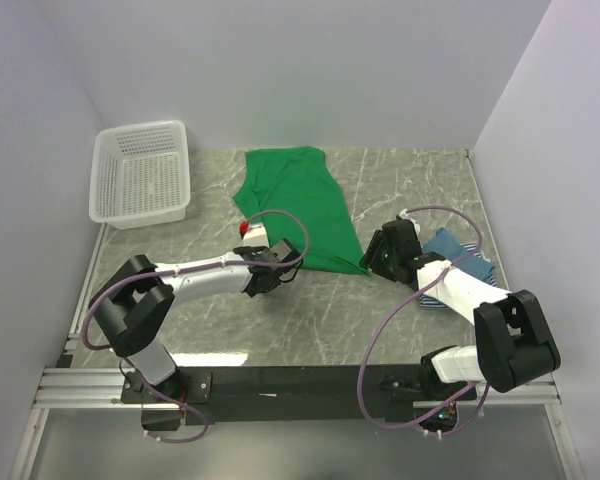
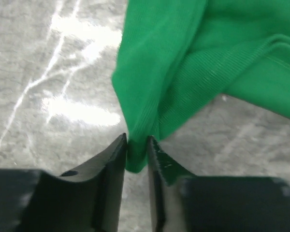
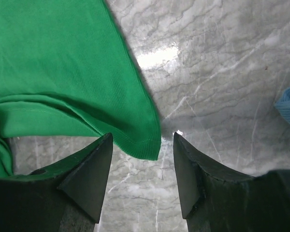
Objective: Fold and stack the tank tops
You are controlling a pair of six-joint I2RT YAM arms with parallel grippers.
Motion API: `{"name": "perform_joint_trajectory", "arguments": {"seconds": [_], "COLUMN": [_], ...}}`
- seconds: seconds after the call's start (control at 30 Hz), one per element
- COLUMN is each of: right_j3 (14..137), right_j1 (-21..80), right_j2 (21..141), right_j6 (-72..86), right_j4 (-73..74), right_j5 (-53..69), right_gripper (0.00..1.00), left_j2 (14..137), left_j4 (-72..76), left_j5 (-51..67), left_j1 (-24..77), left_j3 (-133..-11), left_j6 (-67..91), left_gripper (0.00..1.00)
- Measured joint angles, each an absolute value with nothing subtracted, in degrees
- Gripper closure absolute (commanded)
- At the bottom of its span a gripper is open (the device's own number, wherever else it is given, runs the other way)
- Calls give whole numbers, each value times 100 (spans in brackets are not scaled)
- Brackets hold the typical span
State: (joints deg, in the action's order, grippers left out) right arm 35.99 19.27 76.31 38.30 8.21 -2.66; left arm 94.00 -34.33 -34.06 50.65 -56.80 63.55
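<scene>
Green top (image 1: 298,205) lies spread in the middle of the table (image 1: 420,180). Left gripper (image 2: 137,145) is clamped on its near-left corner. Right gripper (image 3: 142,145) sits part open at the near-right corner. Blue top (image 1: 450,245) lies right.

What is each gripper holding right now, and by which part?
Left gripper pinches a bunched edge of the green tank top. Right gripper is open, holding nothing.

No readable text, label or number appears anywhere.
</scene>
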Motion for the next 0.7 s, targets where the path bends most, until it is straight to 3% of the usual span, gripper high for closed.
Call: {"name": "perform_joint_trajectory", "arguments": {"seconds": [0.13, 0.23, 0.33, 0.37, 0.4, 0.53, 0.6, 0.63, 0.7], "right_j3": [3599, 3594, 3562, 3553, 3542, 3492, 3430, 3400, 3330], "right_j1": [1927, 1927, 1927, 1927, 1927, 1927, 1925, 1927, 1927], "right_j2": [7629, 7629, 7629, 7631, 7642, 7699, 7699, 7699, 7690], "right_j6": [3833, 3848, 3859, 3859, 3868, 3903, 3916, 3922, 3942], "right_j4": [810, 792, 716, 705, 683, 604, 563, 563, 556], "right_j5": [-231, -202, -185, -169, -156, -82, -71, -73, -75], "right_gripper": [46, 51, 57, 58, 63, 77, 83, 83, 82], "left_j2": [9338, 8978, 8042, 7703, 7190, 6038, 5688, 5505, 5177], "left_j4": [-3194, -3173, -3033, -2882, -2742, -2414, -2434, -2460, -2526], "left_j5": [-3347, -3297, -3124, -3041, -2919, -2536, -2377, -2327, -2274], "left_j1": [4770, 4532, 4235, 4101, 3916, 3420, 3304, 3249, 3164], "left_j3": [-5286, -4794, -4101, -3876, -3551, -2729, -2462, -2364, -2296], "left_j6": [6326, 6442, 6639, 6696, 6751, 6995, 7133, 7192, 7288], "left_gripper": [94, 99, 99, 95, 83, 62, 58, 49, 47]}}
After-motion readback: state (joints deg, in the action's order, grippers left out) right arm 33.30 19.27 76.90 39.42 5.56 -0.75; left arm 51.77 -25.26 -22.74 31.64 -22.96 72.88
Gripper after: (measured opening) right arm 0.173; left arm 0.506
